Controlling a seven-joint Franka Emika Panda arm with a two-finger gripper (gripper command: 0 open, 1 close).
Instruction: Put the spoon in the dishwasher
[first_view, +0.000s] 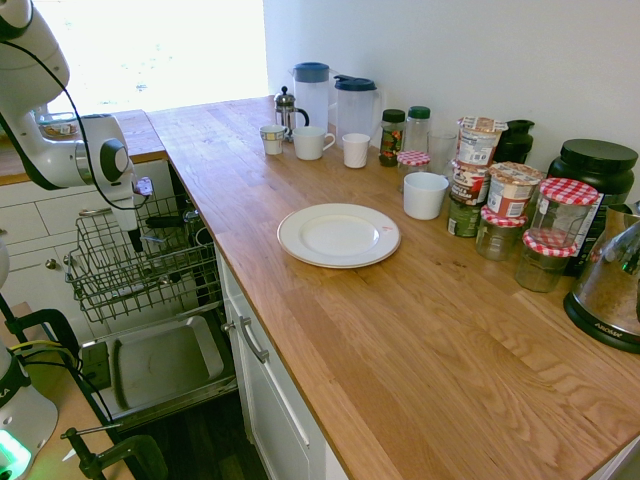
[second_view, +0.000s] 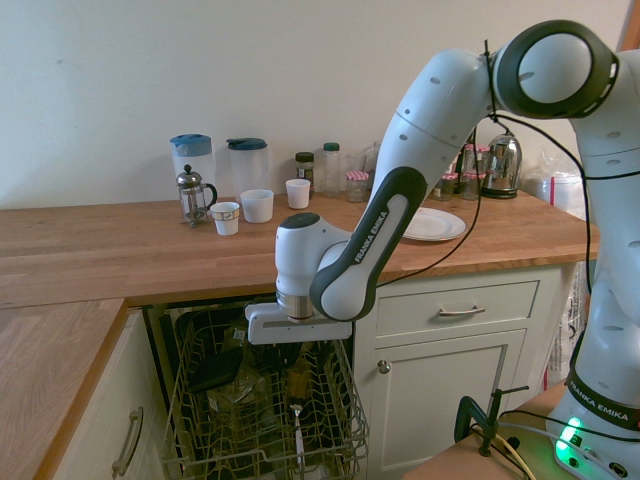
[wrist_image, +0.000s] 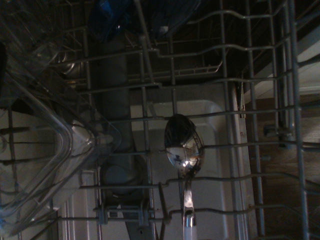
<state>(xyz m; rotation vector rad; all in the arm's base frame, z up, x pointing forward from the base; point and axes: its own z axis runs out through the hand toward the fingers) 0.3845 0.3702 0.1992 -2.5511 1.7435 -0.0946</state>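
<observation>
in a kitchen, at the dishwasher rack (first_view: 105, 290), showing a spoon (wrist_image: 184, 150), likely light, stiff, slippery, best gripped mid-handle, with claw (first_view: 137, 243) impossible to judge as open or closed.

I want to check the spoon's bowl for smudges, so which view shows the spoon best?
The wrist view: the spoon shows its bowl and part of its handle up close. The second exterior view shows it small among the rack's wires; the first, barely.

White Franka arm (second_view: 425, 125) with smooth rounded casings, dark ring-shaped joint trim, "FRANKA EMIKA" lettering, black cable, and glowing green base light.
</observation>
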